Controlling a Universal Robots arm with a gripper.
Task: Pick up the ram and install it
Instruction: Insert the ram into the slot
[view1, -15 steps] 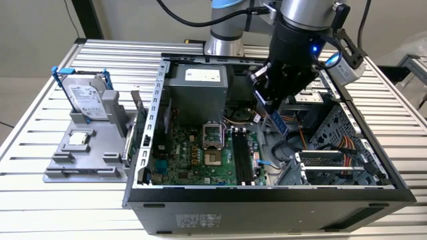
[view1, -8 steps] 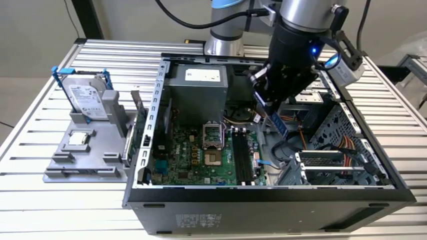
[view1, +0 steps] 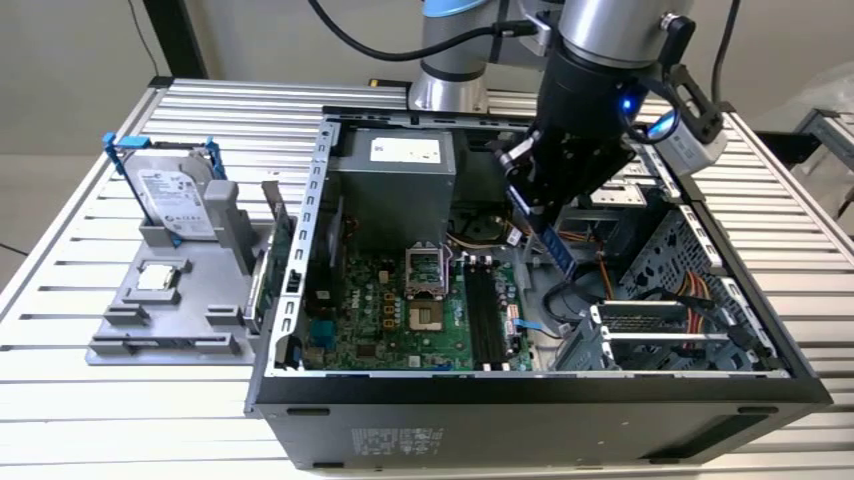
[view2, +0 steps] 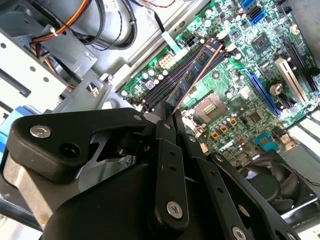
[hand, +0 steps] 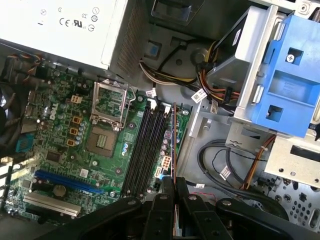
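My gripper (view1: 534, 212) was clamped narrow on the ram (view1: 558, 250), its black fingers (hand: 165, 200) pinching the stick partway along so that part of it stuck out on either side of them. In the exterior view my arm (view1: 601, 60) came down from twelve o'clock, the wrist pointing nearly straight down into the open computer case (view1: 534, 395). The ram slanted from my fingertips toward five o'clock, held above the motherboard (view1: 387, 320). In the first wrist view I saw the ram edge-on, running lengthwise along the black memory slots (hand: 147, 150) and just beside them, not seated in any. On the exterior view's clock face, the slots lay at about seven o'clock from my gripper, the processor socket (view1: 424, 275) at eight, and the grey power supply (view1: 394, 175) near ten. Well apart, outside the case at nine o'clock, the hard drive (view1: 174, 195) in its blue frame stood upright on a grey stand (view1: 160, 320) on the slatted table (view1: 80, 400).
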